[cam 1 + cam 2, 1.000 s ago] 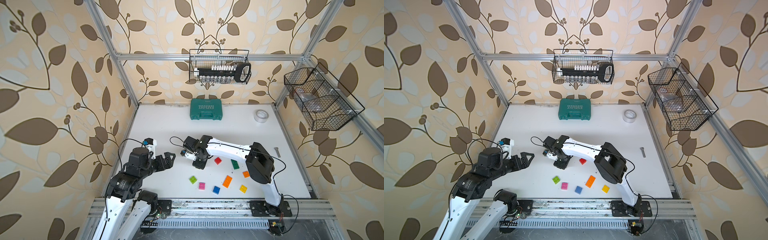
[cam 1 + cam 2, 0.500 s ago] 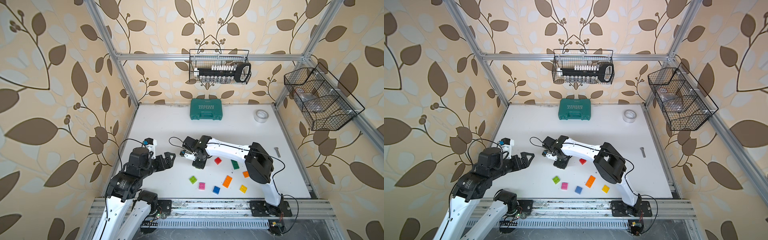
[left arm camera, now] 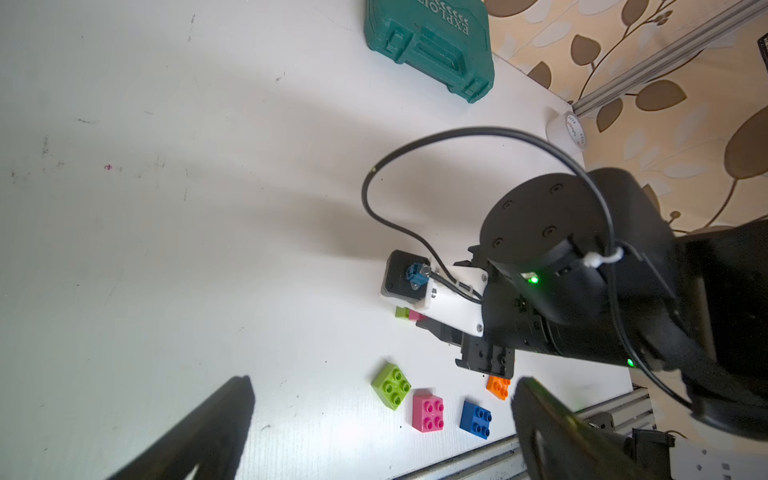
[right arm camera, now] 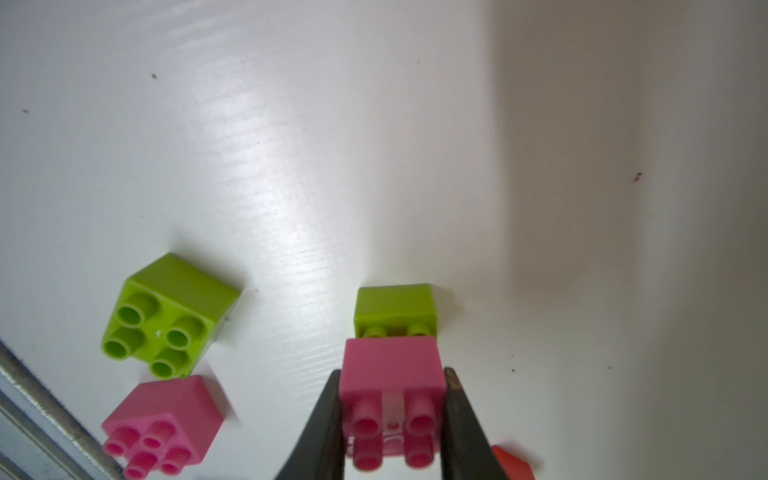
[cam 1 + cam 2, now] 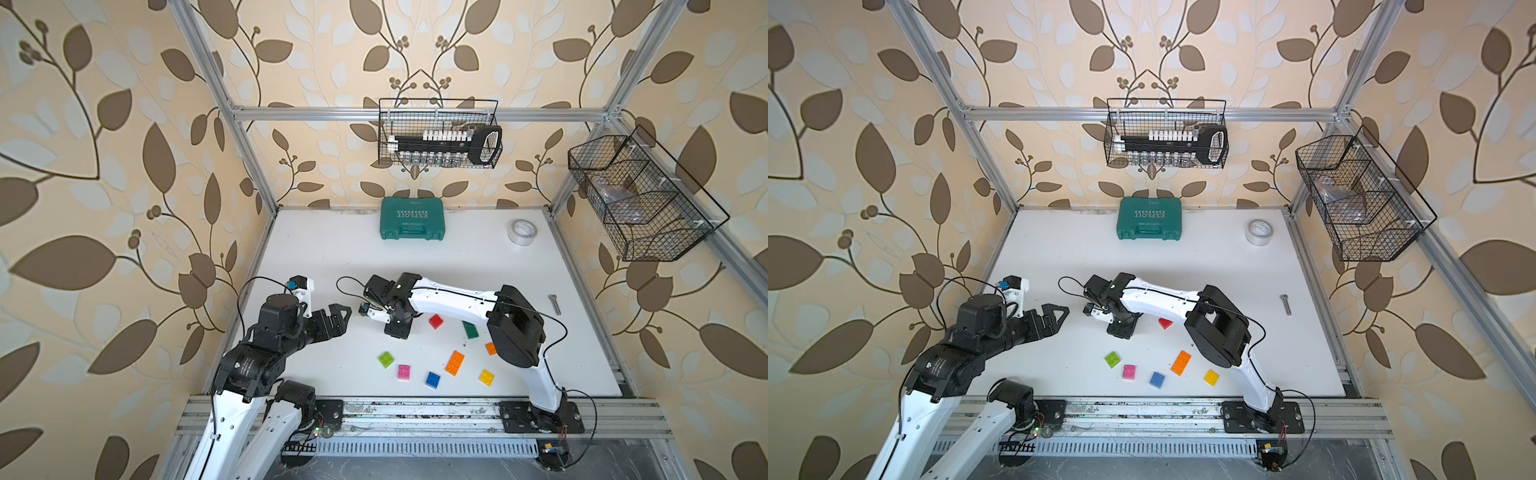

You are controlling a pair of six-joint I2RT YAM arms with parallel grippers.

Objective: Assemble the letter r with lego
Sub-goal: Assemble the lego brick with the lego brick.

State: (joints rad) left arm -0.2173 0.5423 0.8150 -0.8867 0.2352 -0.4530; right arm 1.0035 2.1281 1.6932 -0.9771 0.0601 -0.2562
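At the left edge of the table, the left pincer hangs above the surface, spread wide with nothing in it. Near the middle, the right pincer points down and is clenched on a pink brick. That brick sits studs up against a lime brick resting on the table. Whether the two are pressed together cannot be told. Toward the front edge, a loose lime brick and a loose pink brick lie close together, with a blue brick just beside them. Further right come a red brick, a long orange brick, a dark green brick, a yellow brick and a small orange brick, partly hidden by the right arm.
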